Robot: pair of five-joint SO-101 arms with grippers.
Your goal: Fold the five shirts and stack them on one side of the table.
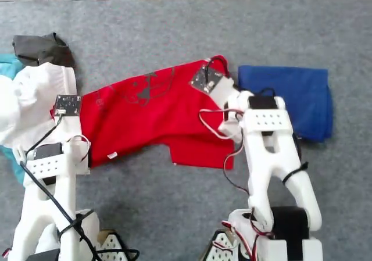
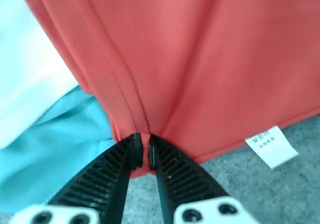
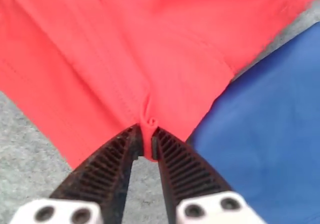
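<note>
Red shirt (image 1: 151, 115) lay spread and crumpled across the middle of the high view, just above the two arms, with both claws on it. At the left of that frame the left gripper (image 2: 142, 151) was clamped on a thin fold of the shirt's edge, near the one white label (image 2: 272, 146). Right of centre, the right gripper (image 3: 145, 144) was pinched tight on a small pucker of the opposite edge. Each bite looked slight, so a hard pull could probably slip the cloth free. If the arms rose unevenly, the shirt would likely twist rather than fold. Just beside the left pinch lay the teal shirt (image 2: 50, 154) and the white shirt (image 1: 35, 98), heaped at the left edge of the frame, and a drag that way might carry them along. Just beside the right pinch sat the folded blue shirt (image 1: 290, 98), at the right of the frame, where a careless sweep could rumple it. Farthest off, at upper left, a dark grey shirt (image 1: 40, 49) lay bunched on the grey table (image 1: 174, 22). The count was five shirts, one folded and four not, plus two arms, two grippers and one label.
</note>
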